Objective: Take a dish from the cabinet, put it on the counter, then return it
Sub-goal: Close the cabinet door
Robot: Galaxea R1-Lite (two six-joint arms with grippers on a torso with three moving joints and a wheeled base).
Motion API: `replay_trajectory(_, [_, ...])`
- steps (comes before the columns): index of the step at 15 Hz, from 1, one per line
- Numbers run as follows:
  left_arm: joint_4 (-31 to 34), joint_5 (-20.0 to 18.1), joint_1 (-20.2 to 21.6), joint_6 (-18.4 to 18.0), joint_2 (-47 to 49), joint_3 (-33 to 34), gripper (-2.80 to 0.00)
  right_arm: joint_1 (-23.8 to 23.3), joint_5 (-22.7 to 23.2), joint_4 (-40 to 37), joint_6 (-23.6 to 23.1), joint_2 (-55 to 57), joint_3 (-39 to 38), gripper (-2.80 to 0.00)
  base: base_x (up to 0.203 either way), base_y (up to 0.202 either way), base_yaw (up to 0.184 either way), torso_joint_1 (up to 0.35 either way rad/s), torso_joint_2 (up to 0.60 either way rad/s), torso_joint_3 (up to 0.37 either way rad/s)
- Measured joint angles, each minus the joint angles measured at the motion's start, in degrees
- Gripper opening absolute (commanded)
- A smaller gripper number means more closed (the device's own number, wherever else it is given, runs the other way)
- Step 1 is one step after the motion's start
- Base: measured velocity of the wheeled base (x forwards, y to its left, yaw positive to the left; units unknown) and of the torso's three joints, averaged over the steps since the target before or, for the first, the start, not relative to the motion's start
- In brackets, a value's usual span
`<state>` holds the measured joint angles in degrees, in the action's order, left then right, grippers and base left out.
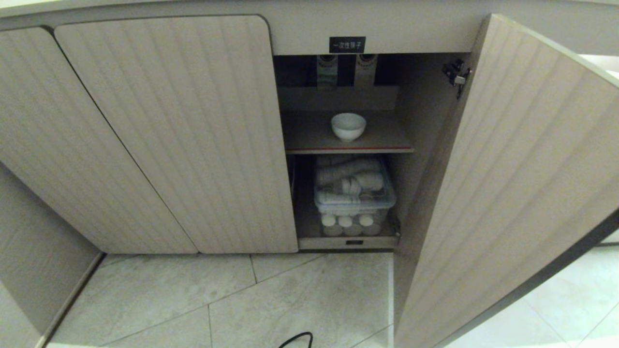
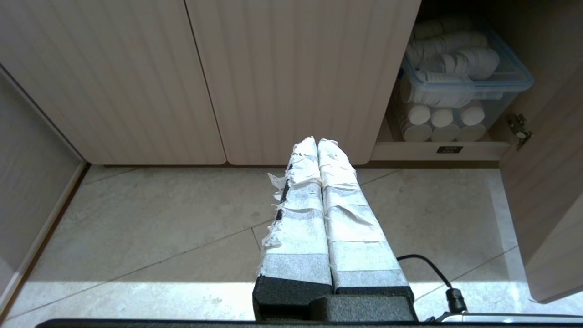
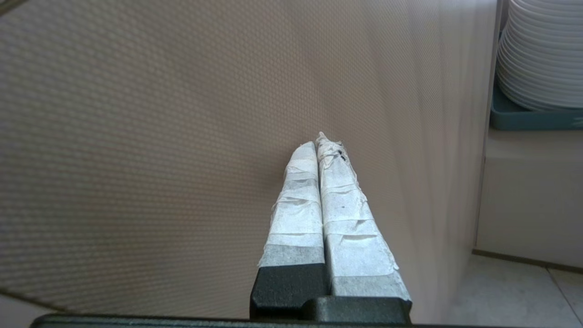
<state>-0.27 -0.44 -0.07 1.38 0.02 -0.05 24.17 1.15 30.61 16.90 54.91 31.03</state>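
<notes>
Your bowl sits on the open cupboard's shelf; both left gripper and right gripper are closed, empty.

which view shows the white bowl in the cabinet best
The head view. The white bowl sits upright and unobstructed on the red-edged shelf inside the open cabinet. The left wrist view shows only the bin of cups below, and the right wrist view shows no bowl.

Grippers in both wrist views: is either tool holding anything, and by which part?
Nothing is held. The left tool and right tool are both shut on nothing. The dish sits untouched on the cabinet shelf.
</notes>
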Motion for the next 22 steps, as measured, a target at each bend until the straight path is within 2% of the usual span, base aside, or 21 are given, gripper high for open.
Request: replay_trajectory(22, [0.0, 0.0, 0.0, 0.0, 0.0, 0.0, -2.8, 0.2, 0.0, 12.7, -2.3, 15.5, 3.0, -2.8, 0.0, 0.0, 0.0, 0.0, 0.0, 0.0])
